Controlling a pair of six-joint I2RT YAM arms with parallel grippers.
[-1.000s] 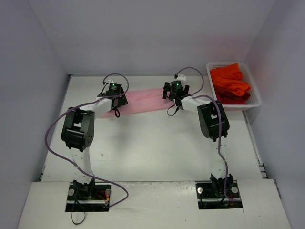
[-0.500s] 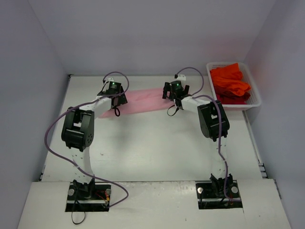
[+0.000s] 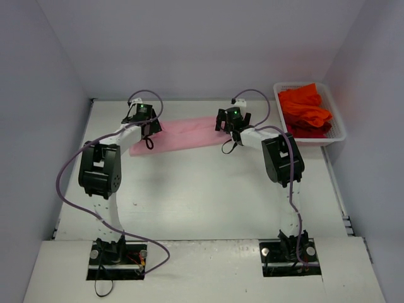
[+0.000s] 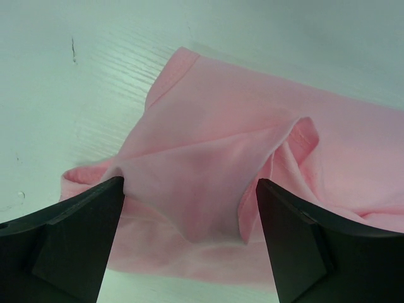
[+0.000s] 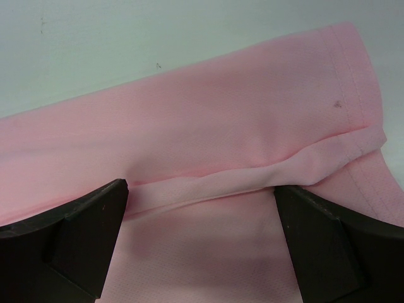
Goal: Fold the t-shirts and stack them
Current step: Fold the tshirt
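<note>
A: Step?
B: Looks like mid-fold on the pink shirt (image 3: 183, 132). It lies as a long strip at upper centre of the top view, flat on the table (image 3: 202, 196).

A: Grippers?
B: Left gripper (image 4: 189, 184) is wide, with nothing pinched. A raised hump of pink cloth sits between the jaws and touches the left finger. Right gripper (image 5: 201, 188) is also wide and hangs over a thin ridge of fold near the hemmed end. Neither holds anything.

A: In the top view?
B: Left gripper (image 3: 147, 126) is at the strip's left end and right gripper (image 3: 230, 121) at its right end.

A: Next move?
B: My guess is that each one needs to drop and close on its own ridge, then both carry the cloth across together. The left end is bunched, so a grab there may take too many layers, or only one.

A: Other stuff?
B: Orange shirts (image 3: 305, 108) are heaped in the white basket (image 3: 339, 136) at upper right, well apart from the pink one. They are not folded yet, so most of the task is left.

A: Anything in the way?
B: A cable (image 3: 149, 142) loops down over the cloth by the left wrist and could drag it. Apart from that, nothing sits on the strip.
</note>
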